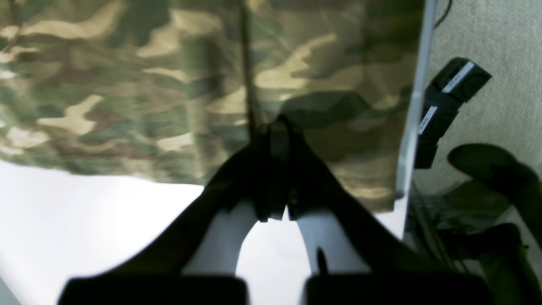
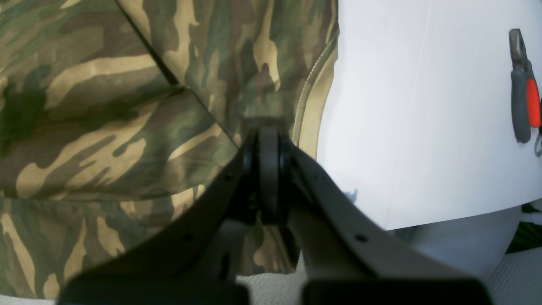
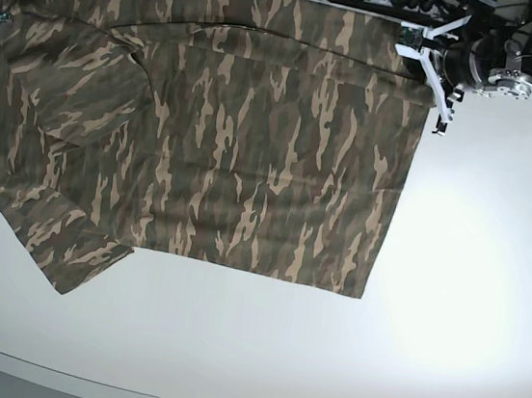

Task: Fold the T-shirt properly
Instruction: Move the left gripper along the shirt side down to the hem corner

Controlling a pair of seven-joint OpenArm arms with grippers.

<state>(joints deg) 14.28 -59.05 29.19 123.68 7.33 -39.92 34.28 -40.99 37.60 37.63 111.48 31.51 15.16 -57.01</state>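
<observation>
T-shirt (image 3: 216, 135) spread on white surface (image 3: 450, 280); left gripper (image 1: 275, 131) and right gripper (image 2: 267, 127) are both shut and empty above it.

bright white table (image 3: 450, 280), beige floor (image 1: 499, 38)

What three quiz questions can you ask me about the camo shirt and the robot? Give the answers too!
1. True or false: the T-shirt lies spread on a white table.
2. Pick one: the bright patch on the handle of the pliers is A) blue, B) red, C) yellow.
3. Fill the gap: the left tool and the right tool are both ____ above the cloth.

Key: 1 true; 2 B; 3 shut.
</observation>
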